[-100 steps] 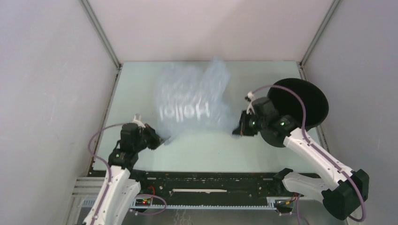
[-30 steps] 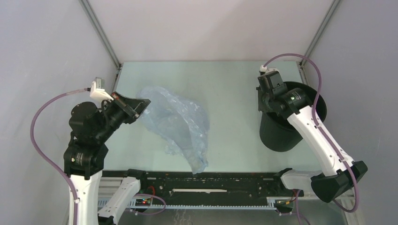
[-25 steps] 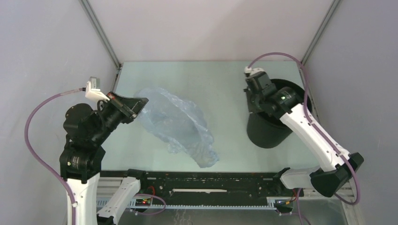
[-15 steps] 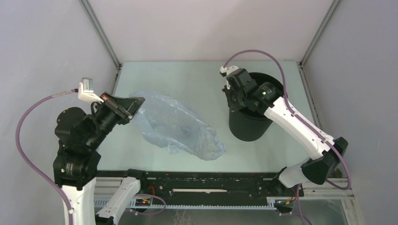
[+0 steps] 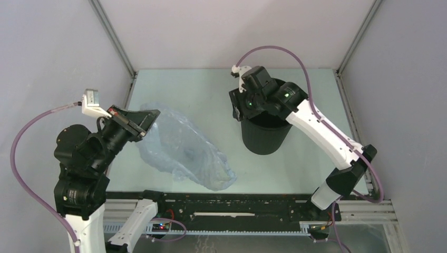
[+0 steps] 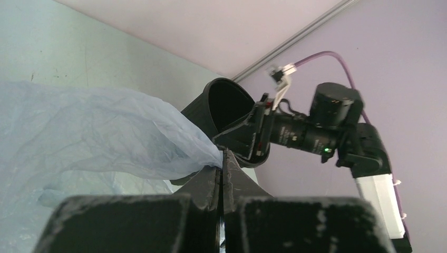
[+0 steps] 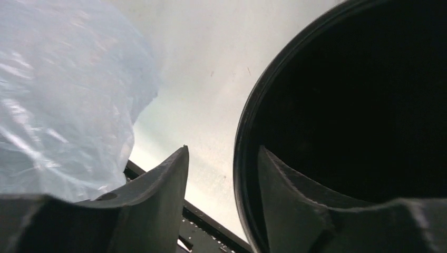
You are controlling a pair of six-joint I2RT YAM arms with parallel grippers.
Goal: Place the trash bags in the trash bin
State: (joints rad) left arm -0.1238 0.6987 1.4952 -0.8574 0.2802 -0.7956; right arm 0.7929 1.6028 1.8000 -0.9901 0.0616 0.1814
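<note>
The loosely billowing trash bag [image 5: 184,153], pinched in the left gripper [image 6: 221,158], could be draped outside the narrow trash bin [image 5: 266,137], its rim between the right gripper's open fingers.

Bare table [image 5: 211,84] lies open across the upper frame; trash bag [image 5: 184,153] fills lower left, trash bin [image 5: 263,139] blocks centre.
</note>
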